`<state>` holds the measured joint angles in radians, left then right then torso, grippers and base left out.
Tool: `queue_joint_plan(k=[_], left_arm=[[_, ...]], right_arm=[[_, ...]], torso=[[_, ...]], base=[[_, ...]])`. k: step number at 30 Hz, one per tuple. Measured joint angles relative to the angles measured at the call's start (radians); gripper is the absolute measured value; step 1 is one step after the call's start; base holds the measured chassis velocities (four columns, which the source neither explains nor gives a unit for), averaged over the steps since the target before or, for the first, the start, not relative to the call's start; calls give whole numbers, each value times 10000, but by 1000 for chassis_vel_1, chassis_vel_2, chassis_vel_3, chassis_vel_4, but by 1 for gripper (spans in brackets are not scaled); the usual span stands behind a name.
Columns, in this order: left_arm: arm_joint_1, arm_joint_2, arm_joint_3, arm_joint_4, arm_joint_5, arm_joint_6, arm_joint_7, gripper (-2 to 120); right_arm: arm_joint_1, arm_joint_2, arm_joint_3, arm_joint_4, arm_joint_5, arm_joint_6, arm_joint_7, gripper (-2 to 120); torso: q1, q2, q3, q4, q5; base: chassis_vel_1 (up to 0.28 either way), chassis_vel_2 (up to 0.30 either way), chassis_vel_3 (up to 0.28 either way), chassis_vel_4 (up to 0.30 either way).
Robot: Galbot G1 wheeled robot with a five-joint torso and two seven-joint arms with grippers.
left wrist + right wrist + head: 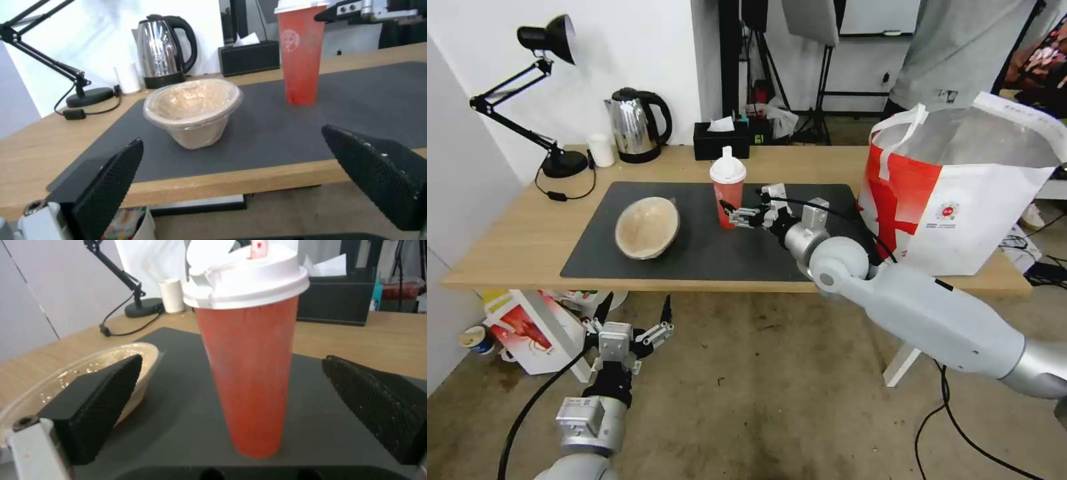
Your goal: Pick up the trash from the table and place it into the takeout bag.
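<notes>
Nearest, the left gripper (635, 319) hangs below the worktop's (527, 247) near edge, over the floor, with its fingers (109, 186) spread wide and holding nothing; it looks idle.

Farther in, the right gripper (746, 208) reaches across the dark mat (707, 257) to the red cup (728, 193). Its fingers (95, 403) are open, one on each side of the cup, and seem not to touch it yet, though the head view is too crowded there to be sure.

The step in hand is, I judge, gripping the cup. To do it well, the fingers should close on the middle of the body, below the white lid (245, 280), squarely and gently, since a thin cup can buckle or tip. It should then be lifted straight up before travelling right.

The cup stands upright near the middle of the mat, its long axis vertical, lid up, narrower at the base. Left of it the beige bowl (648, 227) rests tilted on the mat, its mouth turned up and toward the near side.

At the right end of the worktop stands the takeout bag (960, 200), mouth open upward, foil lining showing.
</notes>
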<state>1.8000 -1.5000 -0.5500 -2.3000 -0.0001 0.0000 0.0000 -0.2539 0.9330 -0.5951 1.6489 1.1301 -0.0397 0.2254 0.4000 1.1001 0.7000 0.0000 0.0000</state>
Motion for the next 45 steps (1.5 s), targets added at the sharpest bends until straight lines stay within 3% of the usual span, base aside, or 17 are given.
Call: queue_joint_plan(k=[31,45], left_arm=[[0,0,0,0,0,0,0,100],[0,0,0,0,0,0,0,100]], right_arm=[[87,950,-58,-1827,-648,241,-502,99],[177,1377,10,-2517,-615,305,-830,64]], torso=[[0,0,-1,0,-1],[0,-1,0,0,-1]], base=[[0,0,0,0],[0,0,0,0]])
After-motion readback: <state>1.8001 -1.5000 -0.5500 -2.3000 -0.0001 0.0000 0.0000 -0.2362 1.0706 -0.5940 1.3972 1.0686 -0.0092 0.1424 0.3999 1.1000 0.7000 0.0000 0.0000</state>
